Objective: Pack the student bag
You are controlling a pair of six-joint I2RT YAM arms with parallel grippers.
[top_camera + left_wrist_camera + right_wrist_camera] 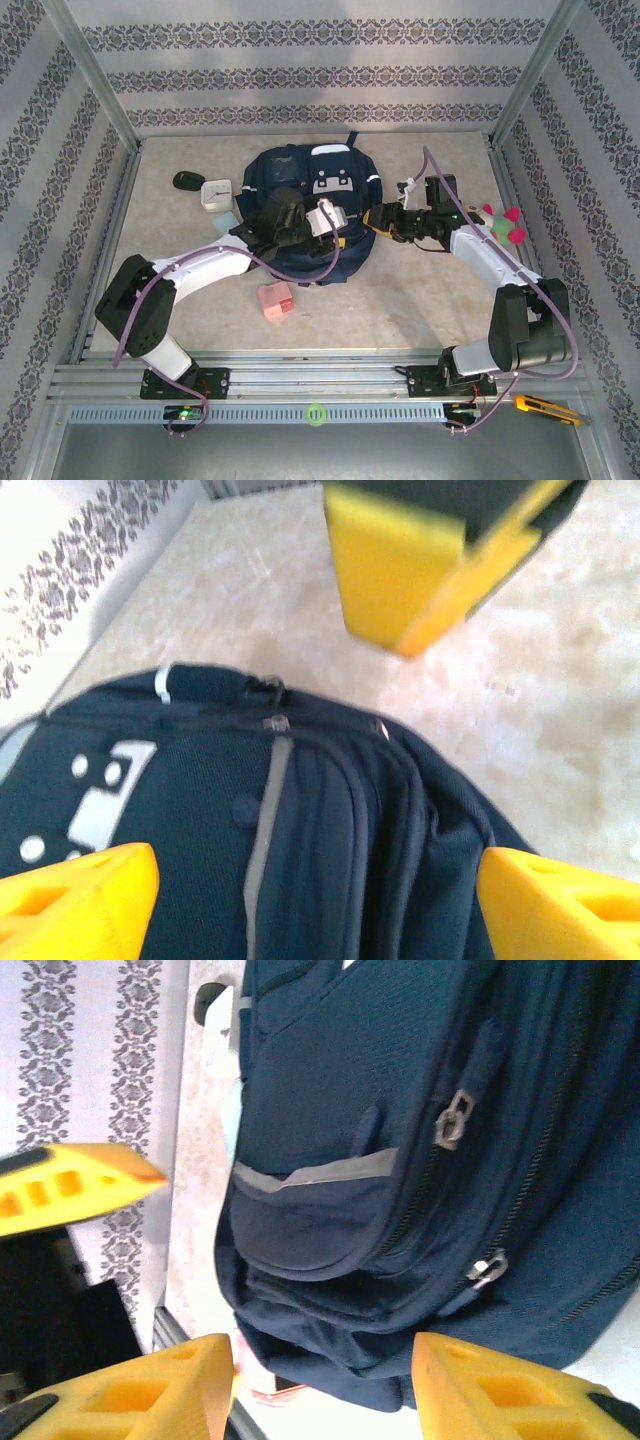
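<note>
On table (430, 290), student bag (290, 170), top rearward

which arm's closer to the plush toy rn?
Right. The right arm passes just beside the plush toy; the left arm is beyond the student bag, on its other side.

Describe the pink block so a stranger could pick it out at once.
Start at the student bag, the big navy backpack in the middle of the table. Just off its near left corner lies the pink block. It is the one pink thing on that side; the white clock and pale teal piece sit further back.
</note>
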